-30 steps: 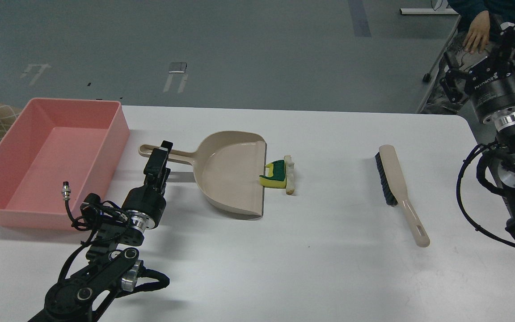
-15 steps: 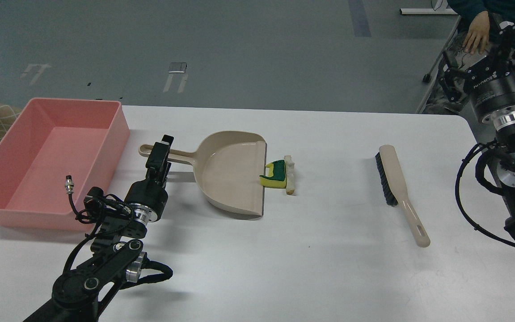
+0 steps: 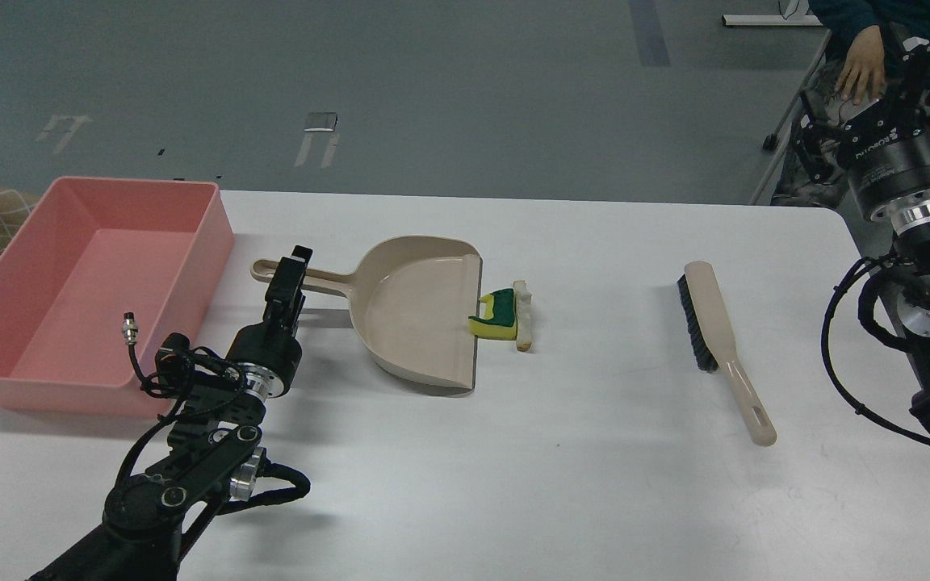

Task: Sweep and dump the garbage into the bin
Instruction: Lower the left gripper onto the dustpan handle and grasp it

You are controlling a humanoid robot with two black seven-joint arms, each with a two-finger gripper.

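The left gripper (image 3: 291, 278) has crept up onto the dustpan (image 3: 421, 311) handle — fingers seemingly closing around it (right gripper (image 3: 921, 60): can't tell) — sponge piece (image 3: 497, 316) and strip (image 3: 523, 315) lie unswept at its lip, pink bin (image 3: 69, 290) waiting.

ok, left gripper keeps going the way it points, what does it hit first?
Probably the dustpan handle: the left gripper points up-table and its tip already overlaps the handle in this view. Height over it is unclear; if it clears, only bare table lies beyond.

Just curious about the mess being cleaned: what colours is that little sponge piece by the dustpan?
Yellow with a green layer on top, seen in the head view.
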